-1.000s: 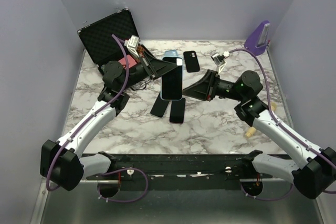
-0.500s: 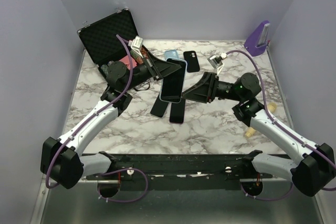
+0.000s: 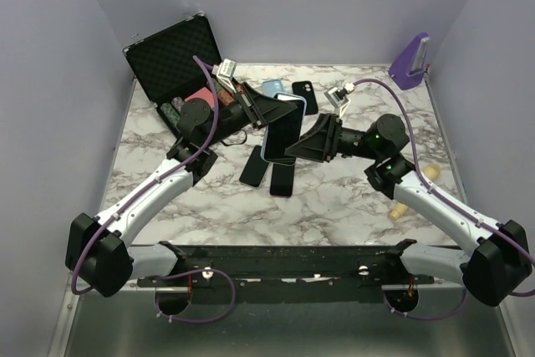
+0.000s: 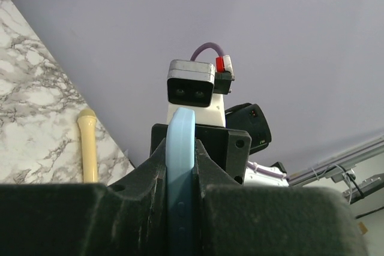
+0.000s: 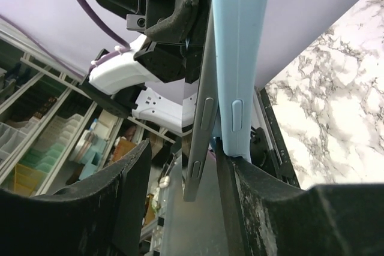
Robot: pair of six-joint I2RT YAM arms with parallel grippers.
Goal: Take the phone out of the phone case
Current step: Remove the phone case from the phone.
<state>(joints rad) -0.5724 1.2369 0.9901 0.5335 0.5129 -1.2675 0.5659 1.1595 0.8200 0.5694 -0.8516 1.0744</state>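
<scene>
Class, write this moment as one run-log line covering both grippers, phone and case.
left gripper: shut on phone case | right gripper: open, jaws either side of phone | phone: partly out, not free

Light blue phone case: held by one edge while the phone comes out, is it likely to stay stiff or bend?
Probably bends somewhat: the phone case looks like thin soft rubber, and the phone is already parting from it at one end. Likely light and grippy rather than slippery, since the left pincer holds it by one edge.
</scene>
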